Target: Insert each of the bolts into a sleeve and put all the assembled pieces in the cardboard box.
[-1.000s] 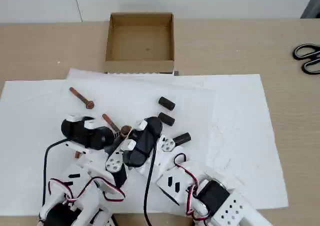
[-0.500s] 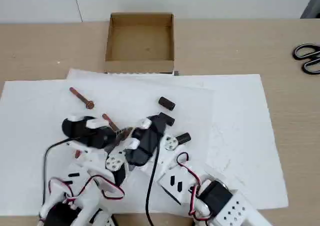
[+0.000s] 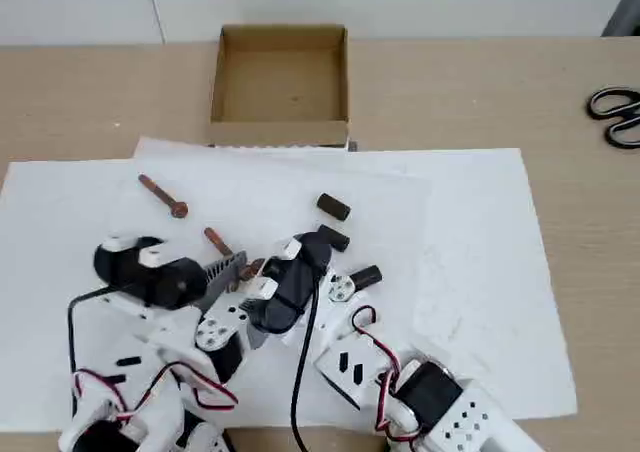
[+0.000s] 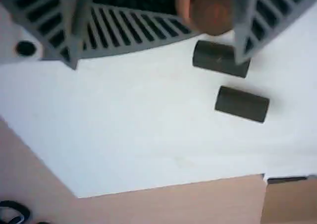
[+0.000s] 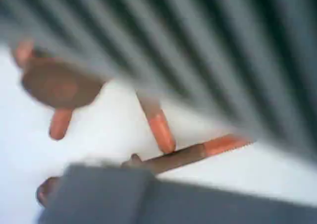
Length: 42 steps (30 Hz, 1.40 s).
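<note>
Three dark sleeves lie on the white paper: one (image 3: 333, 207), one (image 3: 338, 238) against my right arm's black end (image 3: 315, 244), one (image 3: 365, 276). A bolt (image 3: 162, 195) lies far left and another (image 3: 218, 242) nearer the arms. A third bolt's brown head (image 3: 251, 268) sits at the tip of my left gripper (image 3: 228, 268). In the left wrist view that head (image 4: 213, 11) shows between the spread grey jaws of the left gripper (image 4: 158, 60), with two sleeves (image 4: 220, 59) (image 4: 242, 104) beyond. The right wrist view shows a blurred bolt head (image 5: 59, 85) close up. The cardboard box (image 3: 280, 132) stands empty at the back.
Both arms crowd the front middle of the paper (image 3: 470, 252), their cables trailing to the table's front edge. Scissors (image 3: 615, 117) lie on the bare table at far right. The paper's right half has free room.
My left arm has drawn back to the left, uncovering its grey jaw. The right arm's black end has shifted up against the middle sleeve. The bolt head between them stayed put.
</note>
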Each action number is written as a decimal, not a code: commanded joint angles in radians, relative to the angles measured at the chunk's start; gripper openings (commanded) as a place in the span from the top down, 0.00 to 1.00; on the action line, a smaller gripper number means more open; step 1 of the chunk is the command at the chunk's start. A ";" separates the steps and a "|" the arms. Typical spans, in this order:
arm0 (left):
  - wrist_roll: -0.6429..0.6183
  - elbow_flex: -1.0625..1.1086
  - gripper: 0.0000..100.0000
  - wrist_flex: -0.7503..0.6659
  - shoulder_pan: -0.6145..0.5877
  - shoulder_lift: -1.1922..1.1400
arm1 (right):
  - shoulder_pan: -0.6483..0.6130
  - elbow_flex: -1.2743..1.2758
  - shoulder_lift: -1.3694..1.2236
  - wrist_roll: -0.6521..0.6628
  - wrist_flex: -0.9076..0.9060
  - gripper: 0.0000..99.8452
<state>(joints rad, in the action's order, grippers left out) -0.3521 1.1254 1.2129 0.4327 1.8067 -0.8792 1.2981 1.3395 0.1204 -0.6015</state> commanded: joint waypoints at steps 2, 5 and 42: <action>0.000 -0.088 0.82 -0.006 -0.008 0.002 | 0.002 -0.012 0.012 0.008 0.028 1.00; 0.005 -0.102 0.91 -0.008 -0.008 0.005 | 0.002 -0.012 0.012 0.008 0.028 1.00; 0.229 0.555 0.99 -0.334 -0.428 0.006 | 0.418 -1.134 -1.113 -0.034 -0.064 1.00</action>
<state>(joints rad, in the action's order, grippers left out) -0.1250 1.6840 0.9045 0.0077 1.8052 -0.4833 0.3498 0.3345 0.0407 -0.7043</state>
